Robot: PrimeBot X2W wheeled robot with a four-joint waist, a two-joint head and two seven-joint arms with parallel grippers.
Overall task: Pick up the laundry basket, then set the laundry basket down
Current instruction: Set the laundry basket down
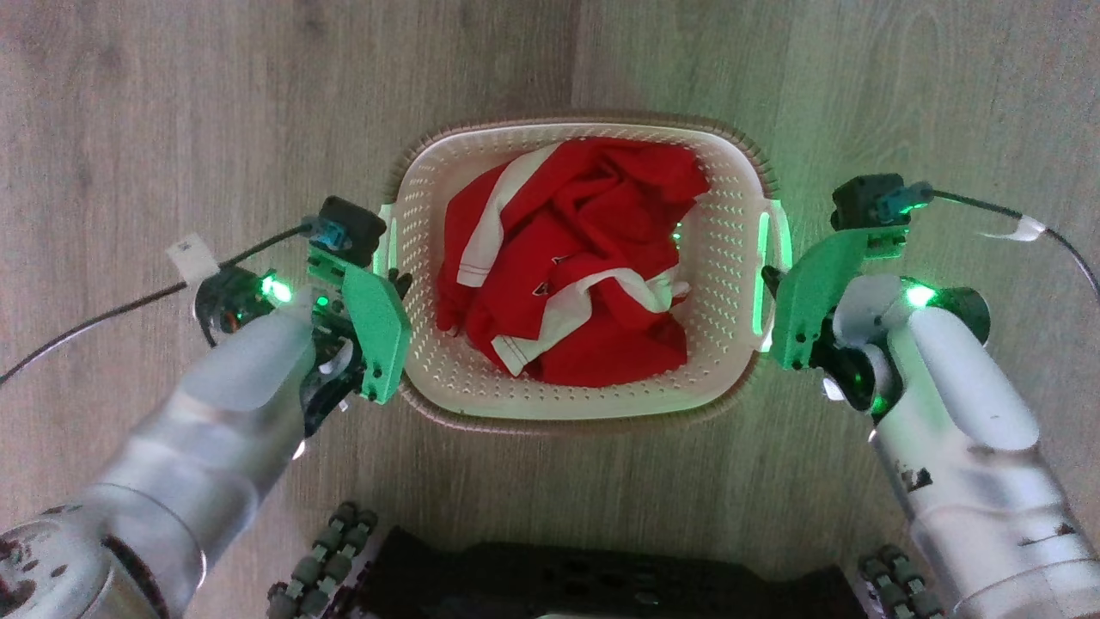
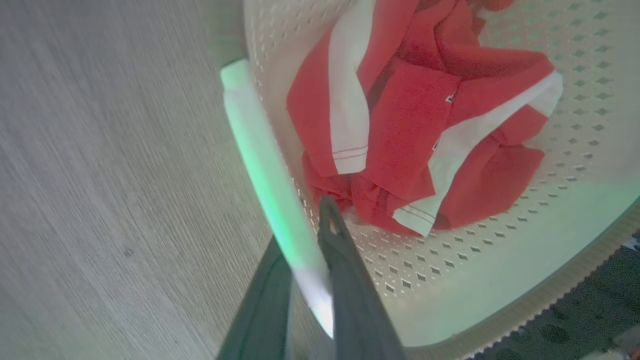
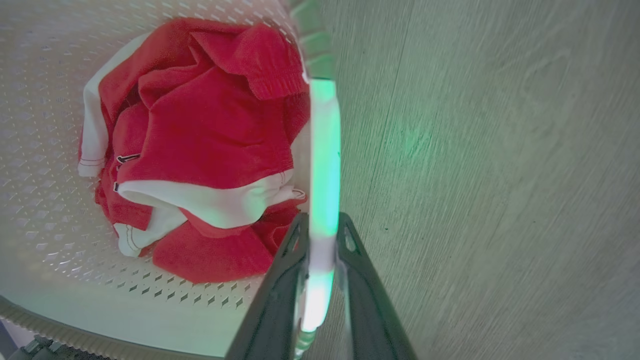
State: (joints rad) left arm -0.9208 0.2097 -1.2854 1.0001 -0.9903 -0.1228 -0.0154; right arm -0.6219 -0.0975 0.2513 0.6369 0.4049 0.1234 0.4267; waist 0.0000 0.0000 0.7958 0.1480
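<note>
The laundry basket (image 1: 430, 198), cream-white and perforated with a brown woven-look rim, is in the middle of the head view over a wooden floor. It holds a crumpled red and white garment (image 1: 576, 258). My left gripper (image 1: 391, 279) is shut on the basket's left side handle (image 1: 388, 236). The left wrist view shows this handle (image 2: 255, 150) pinched in the left gripper (image 2: 300, 235). My right gripper (image 1: 767, 277) is shut on the right side handle (image 1: 778, 236), and the right wrist view has that handle (image 3: 324, 140) running between its fingers (image 3: 300, 230). I cannot tell whether the basket is off the floor.
Grey wood-look floor (image 1: 172, 103) surrounds the basket on all sides. My dark base with its rollers (image 1: 593, 576) lies just below the basket's near rim. A black cable (image 1: 94, 318) trails from the left wrist and another (image 1: 997, 206) from the right.
</note>
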